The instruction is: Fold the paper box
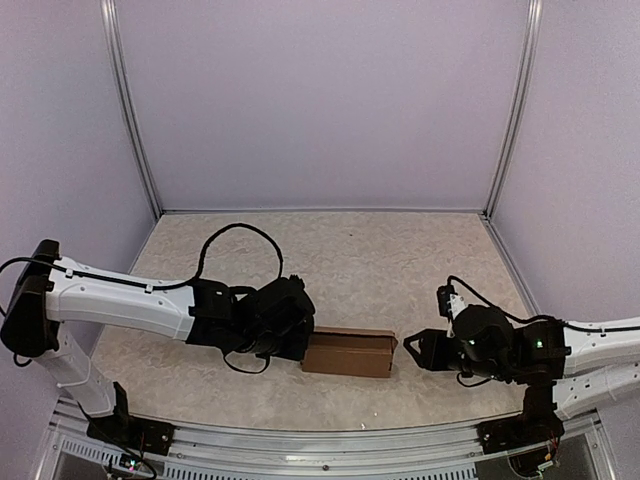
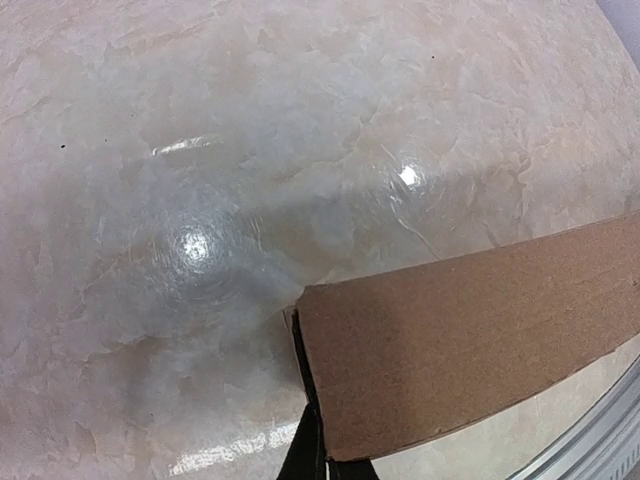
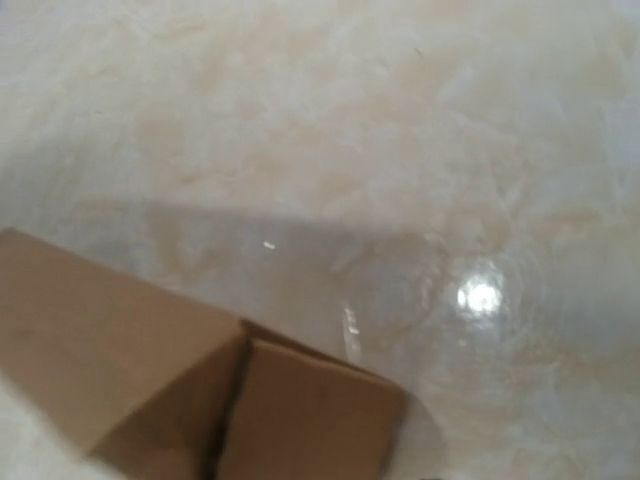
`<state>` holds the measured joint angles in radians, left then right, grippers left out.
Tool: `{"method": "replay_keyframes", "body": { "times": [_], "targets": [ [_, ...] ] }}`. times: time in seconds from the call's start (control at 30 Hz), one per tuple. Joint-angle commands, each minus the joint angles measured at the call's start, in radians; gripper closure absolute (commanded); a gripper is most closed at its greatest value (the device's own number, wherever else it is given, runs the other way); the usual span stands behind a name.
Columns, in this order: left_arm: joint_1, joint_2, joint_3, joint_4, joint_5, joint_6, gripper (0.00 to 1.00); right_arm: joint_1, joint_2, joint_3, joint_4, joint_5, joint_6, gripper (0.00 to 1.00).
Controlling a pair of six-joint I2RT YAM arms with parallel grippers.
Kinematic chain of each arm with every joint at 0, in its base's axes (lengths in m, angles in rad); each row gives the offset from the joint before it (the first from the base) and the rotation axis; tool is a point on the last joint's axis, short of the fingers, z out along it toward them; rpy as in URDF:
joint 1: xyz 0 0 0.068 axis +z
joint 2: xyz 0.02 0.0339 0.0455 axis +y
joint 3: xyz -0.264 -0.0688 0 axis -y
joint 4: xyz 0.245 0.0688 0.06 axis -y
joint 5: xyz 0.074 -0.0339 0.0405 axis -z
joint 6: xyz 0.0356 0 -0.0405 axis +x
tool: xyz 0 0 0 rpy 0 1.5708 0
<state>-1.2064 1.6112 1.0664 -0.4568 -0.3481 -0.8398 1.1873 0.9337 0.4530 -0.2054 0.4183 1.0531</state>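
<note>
Pinching the left end of the paper box (image 1: 348, 352) with the left gripper (image 1: 303, 345), jaws squeezed narrow on the cardboard, one dark finger (image 2: 306, 445) showing against the panel's edge in the left wrist view. Hovering the right gripper (image 1: 408, 347) just beside the box's right end, apart from it, partly spread and gripping nothing. Lying lengthwise on the marbled table (image 1: 350, 260), near its front edge, between the two grippers, as a brown oblong box. Showing two brown faces meeting at a dark seam in the right wrist view.
</note>
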Motion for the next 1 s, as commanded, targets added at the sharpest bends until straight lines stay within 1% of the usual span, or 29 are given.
{"method": "replay_keyframes", "body": {
  "times": [0.0, 0.07, 0.1, 0.17, 0.2, 0.23, 0.33, 0.43, 0.77, 0.87, 0.97],
  "targets": [
    [0.004, 0.006, -0.033, -0.093, -0.008, -0.01, 1.0, -0.002, -0.13, 0.031, -0.09, -0.007, -0.115, 0.6],
    [0.004, 0.008, -0.031, -0.092, -0.007, -0.009, 1.0, -0.003, -0.167, 0.052, -0.11, 0.008, -0.136, 0.64],
    [0.004, 0.01, -0.03, -0.093, -0.006, -0.008, 1.0, -0.004, -0.175, 0.064, -0.125, 0.026, -0.14, 0.69],
    [0.004, 0.015, -0.026, -0.093, -0.005, -0.006, 1.0, -0.004, -0.176, 0.09, -0.153, 0.058, -0.14, 0.9],
    [0.003, 0.016, -0.024, -0.094, -0.005, -0.004, 1.0, -0.006, -0.169, 0.101, -0.161, 0.067, -0.143, 0.98],
    [0.004, 0.018, -0.022, -0.094, -0.005, -0.004, 1.0, -0.006, -0.156, 0.11, -0.165, 0.074, -0.141, 1.0],
    [0.003, 0.019, -0.019, -0.093, -0.003, -0.002, 1.0, -0.007, -0.112, 0.125, -0.145, 0.084, -0.138, 1.0],
    [0.004, 0.024, -0.014, -0.092, 0.0, -0.002, 1.0, -0.011, -0.063, 0.134, -0.079, 0.072, -0.154, 1.0],
    [0.002, 0.032, -0.007, -0.085, 0.006, -0.001, 1.0, -0.021, 0.138, 0.236, 0.048, 0.03, -0.256, 1.0],
    [0.001, 0.032, -0.006, -0.083, 0.008, -0.003, 1.0, -0.03, 0.169, 0.227, 0.094, 0.012, -0.264, 1.0],
    [0.001, 0.03, -0.005, -0.084, 0.006, -0.002, 1.0, -0.038, 0.198, 0.184, 0.143, -0.016, -0.234, 1.0]
  ]
}}
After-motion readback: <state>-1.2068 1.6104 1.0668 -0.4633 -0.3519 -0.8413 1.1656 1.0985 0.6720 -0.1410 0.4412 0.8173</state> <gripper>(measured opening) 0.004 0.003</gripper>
